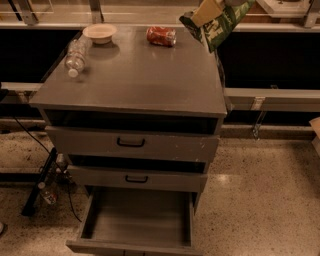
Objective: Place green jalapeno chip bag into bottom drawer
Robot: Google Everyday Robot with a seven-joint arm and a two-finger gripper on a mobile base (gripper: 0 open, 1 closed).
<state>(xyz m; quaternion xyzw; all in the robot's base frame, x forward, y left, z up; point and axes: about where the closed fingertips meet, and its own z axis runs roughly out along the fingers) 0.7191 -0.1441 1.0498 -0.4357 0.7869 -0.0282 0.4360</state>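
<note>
Above cabinet point(135, 75), rear right corner, gripper point(211, 11) clamps bag point(227, 22), long axis slanting; open drawer point(140, 217) lies well below, forward-left.

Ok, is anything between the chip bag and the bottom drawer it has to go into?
Yes. The gripper holds the green jalapeno chip bag over the far right corner of the cabinet top; that top and the two upper drawers lie between it and the open bottom drawer. Nothing visible lies in the drawer.

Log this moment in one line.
gripper: holds chip bag over cabinet far right corner | bottom drawer: open | bag: not yet in drawer
</note>
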